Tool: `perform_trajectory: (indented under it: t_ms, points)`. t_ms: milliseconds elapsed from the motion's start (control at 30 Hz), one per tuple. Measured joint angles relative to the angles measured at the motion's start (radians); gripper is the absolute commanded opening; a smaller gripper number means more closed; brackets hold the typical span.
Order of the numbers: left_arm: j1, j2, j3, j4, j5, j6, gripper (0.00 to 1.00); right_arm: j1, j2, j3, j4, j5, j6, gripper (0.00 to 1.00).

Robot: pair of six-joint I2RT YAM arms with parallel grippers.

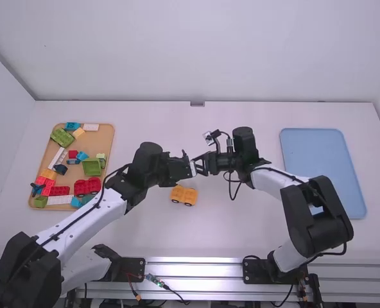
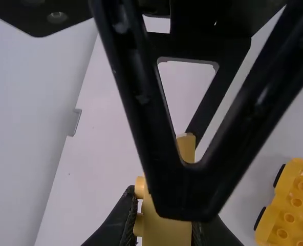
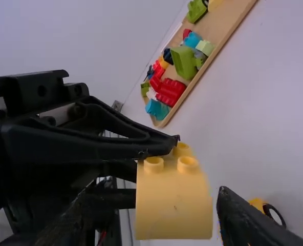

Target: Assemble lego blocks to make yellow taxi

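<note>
The left claw (image 1: 189, 168) is closed on a yellow block (image 3: 174, 207), a finger on either side of it, with studs at the block's end towards the fingers. At its 3 o'clock, pointing back at it, the right claw (image 1: 201, 165) has its fingers parted around that same block without gripping it; whether either finger touches it I cannot tell. Both are raised off the table (image 1: 232, 221), near its middle.

Taking 12 o'clock as away from the arm bases, the yellow car base (image 1: 183, 195), studded on top with dark wheels, stands on the table near the claws at between 6 and 7 o'clock.

Well apart at 9 o'clock lies a wooden tray (image 1: 112, 138) of mixed blocks: a green plate (image 1: 62, 137) at its 11, a white brick (image 1: 91, 127) at its 1, and a red wheeled piece (image 1: 87, 187) at between its 4 and 5. Well apart at 3 o'clock is a pale blue tray (image 1: 323, 160).
</note>
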Motion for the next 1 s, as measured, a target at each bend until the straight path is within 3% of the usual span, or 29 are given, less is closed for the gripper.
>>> perform_trajectory:
  t_ms: [400, 667, 833, 867, 900, 1000]
  points:
    - [-0.008, 0.0, 0.0, 0.002, 0.045, 0.007, 0.04, 0.001, 0.0, 0.002, -0.001, 0.005, 0.0, 0.41]
    - [-0.008, 0.0, 0.0, 0.01, 0.049, 0.007, 0.18, -0.003, 0.0, 0.002, -0.004, 0.015, 0.009, 0.29]
    - [-0.009, 0.0, 0.0, 0.013, 0.054, 0.004, 0.45, -0.003, 0.0, 0.002, -0.003, 0.007, 0.006, 0.28]
    - [-0.009, 0.0, 0.0, 0.016, 0.054, 0.008, 0.55, -0.003, 0.0, 0.002, -0.003, 0.006, 0.005, 0.28]
    - [-0.01, 0.0, 0.0, 0.019, 0.055, 0.008, 0.99, -0.003, 0.0, 0.002, 0.002, 0.004, 0.005, 0.27]
    - [-0.009, 0.0, 0.0, 0.019, 0.055, 0.003, 0.99, -0.003, 0.0, 0.002, 0.004, 0.007, 0.002, 0.27]
